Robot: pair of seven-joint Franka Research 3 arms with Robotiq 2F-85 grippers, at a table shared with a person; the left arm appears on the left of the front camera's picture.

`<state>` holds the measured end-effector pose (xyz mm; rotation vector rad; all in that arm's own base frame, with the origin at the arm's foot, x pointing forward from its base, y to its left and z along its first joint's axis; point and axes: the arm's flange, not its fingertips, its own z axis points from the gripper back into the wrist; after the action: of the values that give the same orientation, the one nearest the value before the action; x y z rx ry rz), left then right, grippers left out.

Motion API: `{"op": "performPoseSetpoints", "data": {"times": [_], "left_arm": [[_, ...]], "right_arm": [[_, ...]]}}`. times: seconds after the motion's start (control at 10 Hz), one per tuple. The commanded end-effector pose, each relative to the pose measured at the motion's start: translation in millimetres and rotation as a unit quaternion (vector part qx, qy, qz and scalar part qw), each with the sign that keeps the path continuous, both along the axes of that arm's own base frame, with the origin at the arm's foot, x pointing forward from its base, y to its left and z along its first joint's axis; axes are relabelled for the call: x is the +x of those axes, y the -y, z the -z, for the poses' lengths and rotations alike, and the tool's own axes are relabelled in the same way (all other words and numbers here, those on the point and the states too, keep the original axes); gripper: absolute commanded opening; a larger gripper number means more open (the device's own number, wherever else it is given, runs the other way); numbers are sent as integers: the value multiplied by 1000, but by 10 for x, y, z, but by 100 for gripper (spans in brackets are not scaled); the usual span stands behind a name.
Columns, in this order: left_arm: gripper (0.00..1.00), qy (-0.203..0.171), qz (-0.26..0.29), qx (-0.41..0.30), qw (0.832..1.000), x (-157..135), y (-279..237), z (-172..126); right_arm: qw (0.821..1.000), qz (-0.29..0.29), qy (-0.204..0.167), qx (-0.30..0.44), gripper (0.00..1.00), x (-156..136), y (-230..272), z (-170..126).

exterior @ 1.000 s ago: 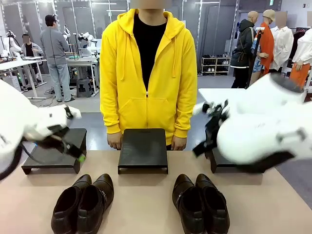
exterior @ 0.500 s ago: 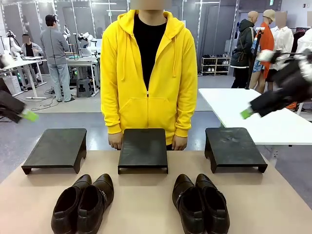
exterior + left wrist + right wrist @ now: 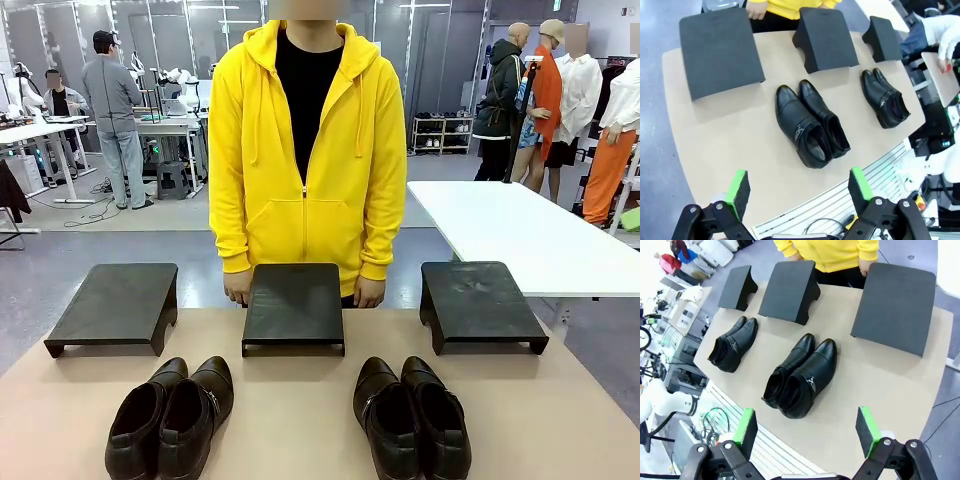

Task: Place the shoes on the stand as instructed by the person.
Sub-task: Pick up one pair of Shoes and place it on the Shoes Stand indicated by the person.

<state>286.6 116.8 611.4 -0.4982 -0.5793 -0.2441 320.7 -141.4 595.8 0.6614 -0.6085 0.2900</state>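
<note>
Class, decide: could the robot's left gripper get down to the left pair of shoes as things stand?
Probably yes. The left gripper hangs open above the table, nothing covers the left pair of shoes, and the person's hands are at the far edge.

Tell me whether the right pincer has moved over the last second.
Yes. The right pincer was in front of the right stand, then swung up and rightward away from it, leaving the stand uncovered in the front view.
</note>
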Motion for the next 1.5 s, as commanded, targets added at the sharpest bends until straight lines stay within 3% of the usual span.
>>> {"op": "performPoseSetpoints", "data": {"times": [0.0,1.4], "left_arm": [[100,-5,-6,-11,1000,-53,-4,9],[100,-4,-17,-2,1000,-76,-84,-9]], "right_arm": [[1000,-10,2,4,100,17,-45,73],[1000,7,-17,0,100,22,-24,63]]}}
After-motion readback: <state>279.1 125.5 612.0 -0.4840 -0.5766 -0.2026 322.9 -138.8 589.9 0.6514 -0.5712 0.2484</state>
